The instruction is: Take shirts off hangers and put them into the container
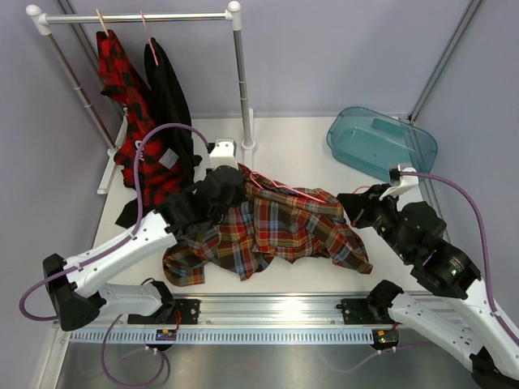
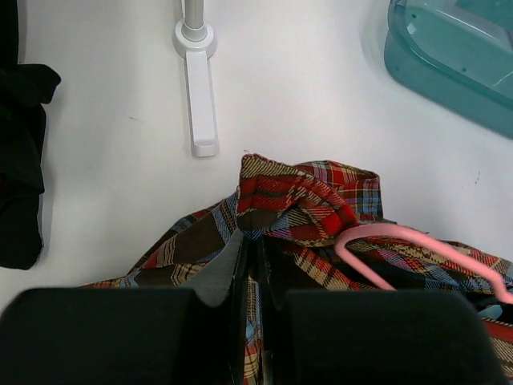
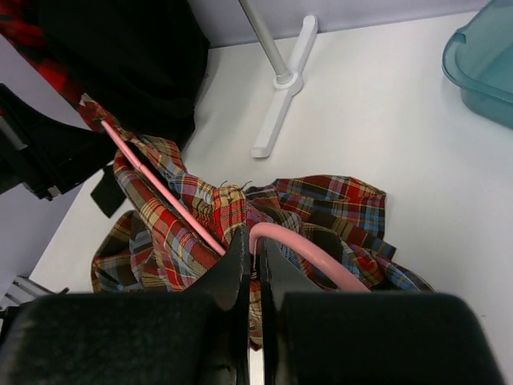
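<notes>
The multicolour tartan fabric shirt lies crumpled outside the translucent teal oval plastic tub, to its left. The right gripper is clamped on the thin pink wire hanger lying on that shirt. The left gripper has its jaws narrow, almost together, at the shirt's upper edge.

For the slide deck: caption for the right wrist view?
Right pincer shut on pink hanger amid tartan shirt; teal container upper right.
</notes>
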{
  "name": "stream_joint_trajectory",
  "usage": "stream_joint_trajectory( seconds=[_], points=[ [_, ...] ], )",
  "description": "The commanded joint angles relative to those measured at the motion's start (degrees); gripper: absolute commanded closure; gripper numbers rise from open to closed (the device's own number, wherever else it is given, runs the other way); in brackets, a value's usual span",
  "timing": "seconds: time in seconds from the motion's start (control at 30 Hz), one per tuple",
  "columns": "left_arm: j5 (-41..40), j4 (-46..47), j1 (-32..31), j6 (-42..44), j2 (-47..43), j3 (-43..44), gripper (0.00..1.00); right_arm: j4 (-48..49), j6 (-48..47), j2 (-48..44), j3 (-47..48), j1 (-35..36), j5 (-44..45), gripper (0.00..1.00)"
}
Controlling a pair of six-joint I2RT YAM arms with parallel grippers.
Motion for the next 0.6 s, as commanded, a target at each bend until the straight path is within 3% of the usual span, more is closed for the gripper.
stream_joint_trajectory(
  seconds=[0.0,0.13,0.33,0.43,0.5,0.57],
  points=[
    [-4.6,-1.9,3.0,3.7,-1.4,1.1,0.92,3.2,-2.4,-2.8,0.4,0.2,-0.8,1.0],
    [-2.3,-1.9,3.0,4.4,-0.9,2.1,0.92,4.9,-2.3,-3.1,-0.3,0.1,-1.9,1.0],
    [7.7,-1.4,2.3,2.0,-1.6,-1.2,0.87,8.4,-0.6,-3.7,-0.7,0.1,1.1,1.0],
    [10.3,-0.8,0.6,3.3,-3.3,-4.4,0.75,10.1,-0.2,-3.6,-0.6,0.1,2.5,1.0],
    [13.1,0.2,0.1,5.0,-4.9,-7.1,0.59,11.3,-0.3,-3.5,-0.4,0.2,3.2,1.0],
    [17.0,2.3,0.0,7.2,-5.9,-9.0,0.5,12.8,-0.3,-3.0,0.0,0.1,3.3,1.0]
  ],
)
